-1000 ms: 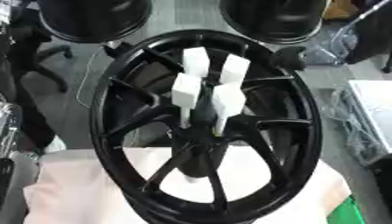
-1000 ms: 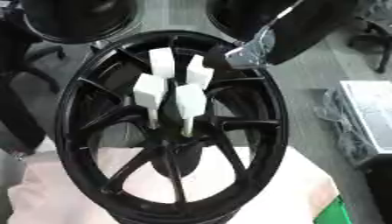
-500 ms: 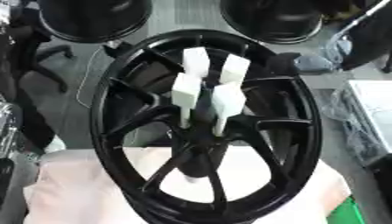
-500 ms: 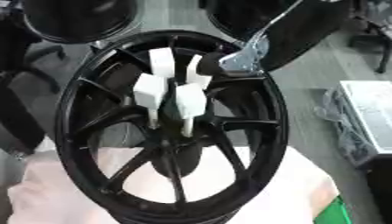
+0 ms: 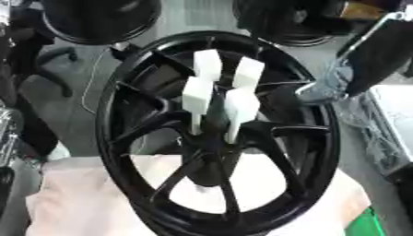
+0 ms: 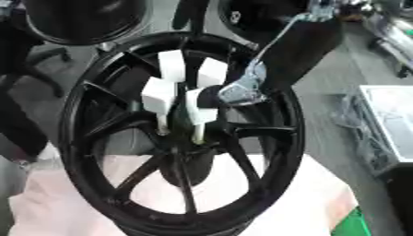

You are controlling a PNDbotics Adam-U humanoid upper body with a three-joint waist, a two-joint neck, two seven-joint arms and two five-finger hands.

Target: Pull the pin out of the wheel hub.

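Note:
A black spoked wheel hub (image 5: 107, 124) lies face up on a pale cloth. Several white pins with blocky white heads (image 5: 198, 94) stick out of its centre, towards me. My right arm comes down from the upper right. Its hand (image 6: 238, 92), with a silver part showing, sits just right of the pin heads, level with the nearest one (image 6: 198, 107). The dark hand blends into the black spokes, so I cannot make out whether it touches a pin. My left hand shows in neither view.
The pale cloth (image 5: 80, 193) covers the table under the wheel. Two more black wheels (image 5: 97, 18) lie on the floor behind. A white-topped box with clear plastic wrap stands to the right. A green object (image 5: 373, 225) shows at the lower right corner.
My right arm has come down and to the left, from the upper right edge to just beside the pin heads. The wheel and the pins have not moved.

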